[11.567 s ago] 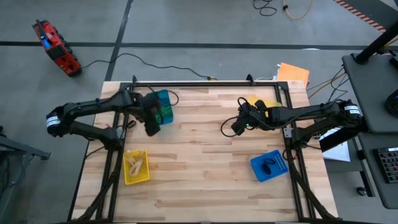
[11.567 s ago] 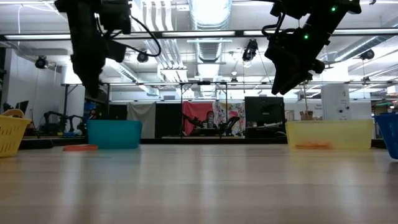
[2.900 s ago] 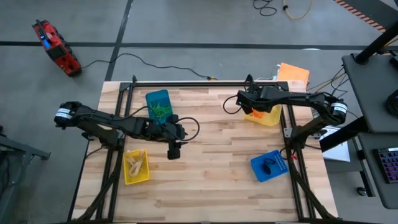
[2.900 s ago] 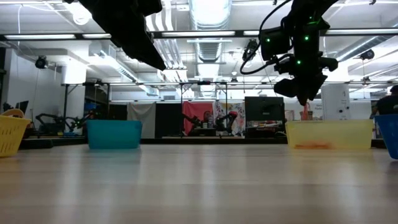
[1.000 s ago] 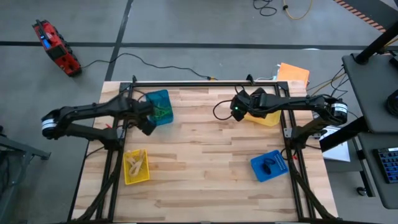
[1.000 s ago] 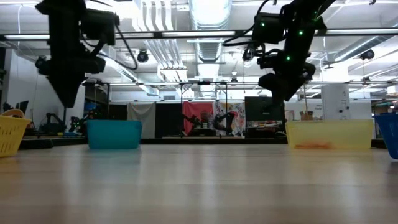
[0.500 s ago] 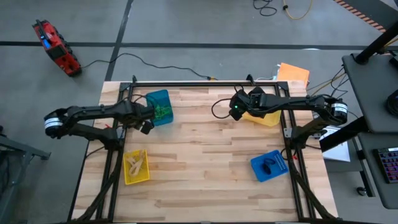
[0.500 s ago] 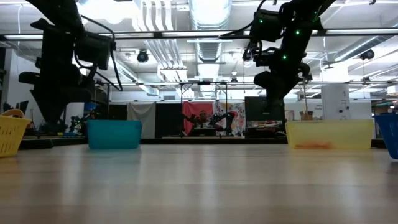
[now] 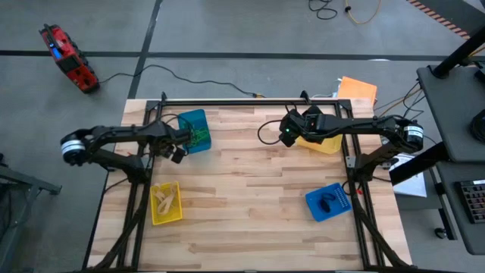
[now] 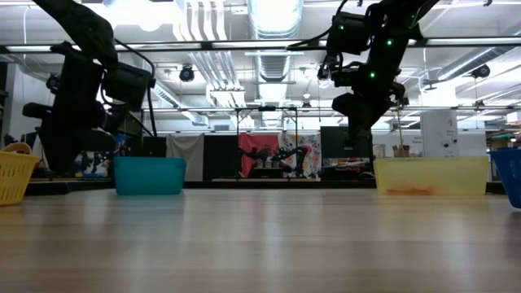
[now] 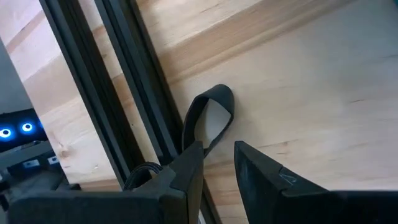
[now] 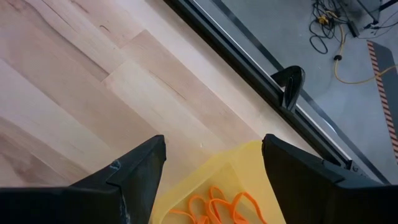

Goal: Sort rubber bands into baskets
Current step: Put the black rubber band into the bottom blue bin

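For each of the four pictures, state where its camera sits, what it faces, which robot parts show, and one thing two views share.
High: overhead, facing down; both arms, four baskets.
Low: table height, facing the room; arms hang in.
Left wrist: left pincer over wood, black strap.
Right wrist: right pincer above yellow basket.
Shared: that yellow basket, high too.

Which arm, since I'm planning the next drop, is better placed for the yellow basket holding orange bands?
Right. The right gripper hovers open at that yellow basket's edge; the left gripper sits across the table, beside the blue basket.
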Robot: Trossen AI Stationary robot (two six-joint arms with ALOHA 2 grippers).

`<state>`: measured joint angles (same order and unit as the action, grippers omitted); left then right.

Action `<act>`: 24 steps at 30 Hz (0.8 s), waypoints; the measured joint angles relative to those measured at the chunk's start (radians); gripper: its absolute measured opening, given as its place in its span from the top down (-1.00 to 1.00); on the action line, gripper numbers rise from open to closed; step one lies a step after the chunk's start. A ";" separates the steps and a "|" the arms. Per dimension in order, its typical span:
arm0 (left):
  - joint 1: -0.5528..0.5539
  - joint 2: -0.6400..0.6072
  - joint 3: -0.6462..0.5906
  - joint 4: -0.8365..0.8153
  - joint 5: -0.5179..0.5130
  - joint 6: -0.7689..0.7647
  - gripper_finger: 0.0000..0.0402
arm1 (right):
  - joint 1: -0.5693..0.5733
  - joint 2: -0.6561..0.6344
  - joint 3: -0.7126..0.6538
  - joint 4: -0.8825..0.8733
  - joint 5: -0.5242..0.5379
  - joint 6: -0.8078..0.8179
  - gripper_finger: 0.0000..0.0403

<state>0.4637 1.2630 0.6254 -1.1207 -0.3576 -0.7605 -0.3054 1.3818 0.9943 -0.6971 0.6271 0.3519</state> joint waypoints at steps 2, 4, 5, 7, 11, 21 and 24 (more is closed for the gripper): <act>0.000 0.013 -0.003 0.018 0.000 0.008 0.63 | 0.000 0.000 0.000 0.000 0.000 0.000 -0.29; 0.000 0.028 -0.006 0.026 0.000 0.013 0.63 | 0.000 0.000 0.000 0.000 0.000 0.000 -0.29; 0.000 0.037 -0.007 0.024 0.000 0.014 0.63 | 0.000 0.000 0.000 0.000 0.000 0.000 -0.29; 0.000 0.054 -0.008 0.027 0.000 0.013 0.63 | 0.000 0.000 0.000 0.000 0.000 -0.003 -0.29; 0.000 0.084 -0.014 0.063 -0.002 0.018 0.63 | 0.000 0.000 0.000 0.000 0.000 -0.004 -0.29; 0.000 0.138 -0.046 0.121 -0.003 0.019 0.62 | 0.000 0.000 0.000 0.000 0.000 -0.010 -0.29; 0.000 0.146 -0.064 0.161 -0.003 0.024 0.62 | 0.000 0.000 0.000 0.000 0.000 -0.011 -0.29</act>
<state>0.4637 1.4094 0.5617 -0.9599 -0.3607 -0.7368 -0.3054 1.3819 0.9943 -0.6968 0.6270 0.3405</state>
